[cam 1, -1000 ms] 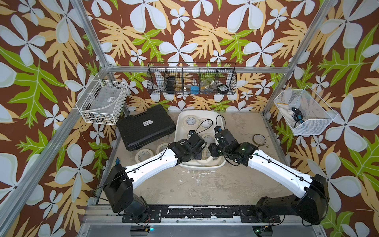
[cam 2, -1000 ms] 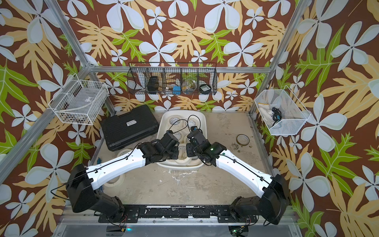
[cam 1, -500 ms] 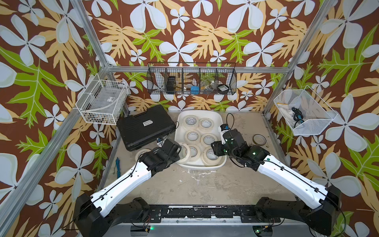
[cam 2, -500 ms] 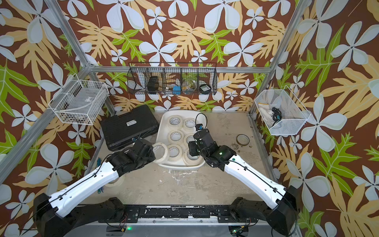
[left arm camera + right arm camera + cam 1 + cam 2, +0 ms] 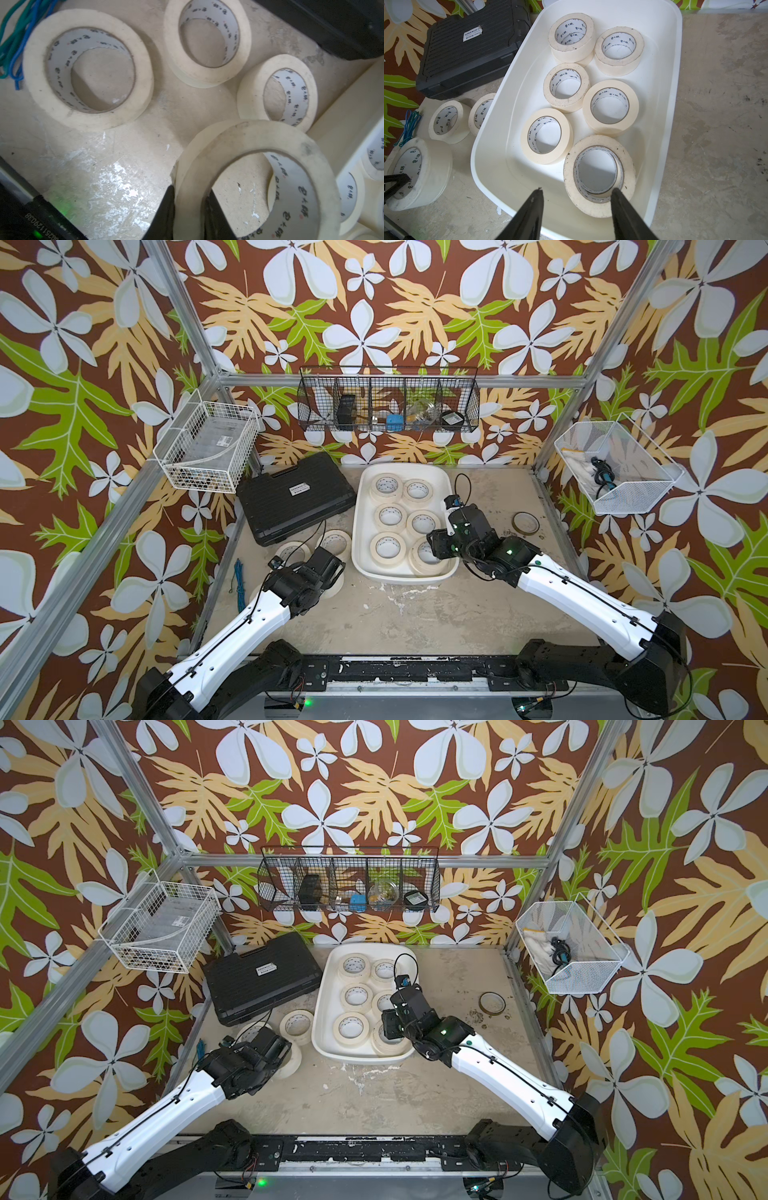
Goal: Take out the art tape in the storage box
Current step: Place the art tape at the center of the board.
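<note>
The white storage box [image 5: 360, 531] holds several cream art tape rolls [image 5: 390, 515]. My left gripper [image 5: 190, 199] is shut on the wall of one roll [image 5: 259, 135], which it holds low over the table just left of the box, as both top views show [image 5: 328, 572] [image 5: 274, 1048]. Three more rolls [image 5: 34, 79] [image 5: 171, 41] [image 5: 249, 97] lie flat on the table there. My right gripper [image 5: 577, 190] is open above the box's near right corner [image 5: 436, 547], with a roll [image 5: 630, 172] just beyond its fingertips.
A black ribbed case [image 5: 291, 497] lies left of the box, behind the loose rolls. A blue-green wire bundle [image 5: 239, 585] lies by the left edge. A thin dark ring [image 5: 525, 522] sits on the table to the right. Wire baskets [image 5: 388, 406] [image 5: 208, 452] [image 5: 615, 472] hang on the walls.
My left gripper has carried a roll out of the box, leftward and toward the front. My right gripper has drawn back to the near right corner and opened wider.
</note>
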Controlling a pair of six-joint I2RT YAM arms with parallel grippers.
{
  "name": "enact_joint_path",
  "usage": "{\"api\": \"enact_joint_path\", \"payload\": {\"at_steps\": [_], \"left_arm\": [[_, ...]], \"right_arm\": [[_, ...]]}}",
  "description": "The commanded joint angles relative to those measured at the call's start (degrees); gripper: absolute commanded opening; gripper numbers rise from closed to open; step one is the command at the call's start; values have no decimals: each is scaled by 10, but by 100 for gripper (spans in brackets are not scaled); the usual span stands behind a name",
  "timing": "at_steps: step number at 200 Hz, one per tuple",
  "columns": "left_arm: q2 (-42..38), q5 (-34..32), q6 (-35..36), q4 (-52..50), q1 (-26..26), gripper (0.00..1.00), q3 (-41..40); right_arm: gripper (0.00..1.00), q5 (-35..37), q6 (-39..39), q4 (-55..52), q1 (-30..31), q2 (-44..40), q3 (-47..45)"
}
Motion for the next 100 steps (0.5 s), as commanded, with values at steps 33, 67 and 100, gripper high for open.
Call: {"api": "enact_joint_path", "payload": {"at_steps": [33, 67, 100], "left_arm": [[-60, -27, -95, 13, 9, 0, -100], [-44, -22, -97, 29, 19, 0, -127], [-21, -22, -89, 42, 33, 0, -139]], "right_arm": [[55, 4, -3, 13, -8, 0, -8], [55, 0, -4, 14, -14, 1, -12], [55, -3, -3, 17, -17, 1, -17]]}}
